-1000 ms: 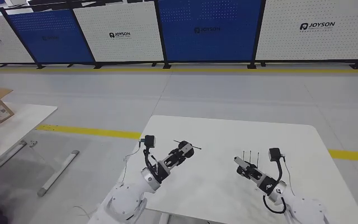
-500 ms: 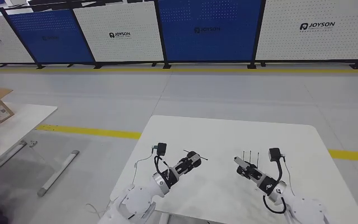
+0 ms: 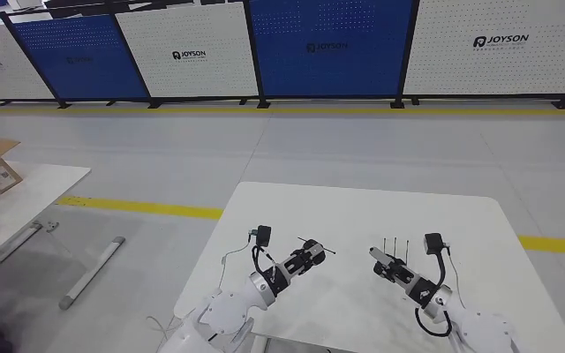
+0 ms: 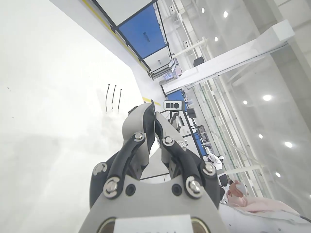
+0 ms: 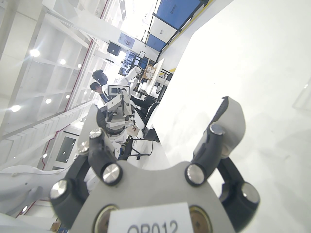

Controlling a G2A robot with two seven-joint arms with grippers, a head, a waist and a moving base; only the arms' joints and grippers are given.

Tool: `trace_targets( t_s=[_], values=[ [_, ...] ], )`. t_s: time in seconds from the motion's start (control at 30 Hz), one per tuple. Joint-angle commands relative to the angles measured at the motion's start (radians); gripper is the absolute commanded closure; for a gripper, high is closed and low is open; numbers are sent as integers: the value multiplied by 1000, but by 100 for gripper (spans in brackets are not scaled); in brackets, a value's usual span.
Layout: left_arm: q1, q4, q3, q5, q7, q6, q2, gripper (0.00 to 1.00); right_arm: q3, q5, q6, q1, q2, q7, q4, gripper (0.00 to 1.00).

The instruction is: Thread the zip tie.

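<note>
Desk [image 3: 353, 212] white, near edge cut off in the top view where both arms come in; left pincer [image 3: 311, 250] over the desk's left-middle, closed narrow on a thin black zip tie [image 3: 328, 251] that pokes out on both sides of the tips. In the left wrist view its fingers [image 4: 142, 120] press together, and the held tie is too thin to make out between them. Can't tell whether the tie touches the desk. The right pincer [image 3: 380, 257] sits well above the right part of the desk, spread wide in the right wrist view, one finger there blending into the bright background. Three spare zip ties [image 3: 395, 245] lie flat side by side just ahead of the right pincer, well apart from the left pincer.
</note>
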Motion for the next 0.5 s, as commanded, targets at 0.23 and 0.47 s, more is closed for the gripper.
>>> trace_targets(
  t_s=[0.23, 0.47],
  values=[
    [-7, 18, 5, -3, 10, 15, -1, 100, 0, 0, 0, 0, 0, 0, 0, 0],
    [-20, 41, 14, -81, -9, 18, -5, 100, 0, 0, 0, 0, 0, 0, 0, 0]
  ],
)
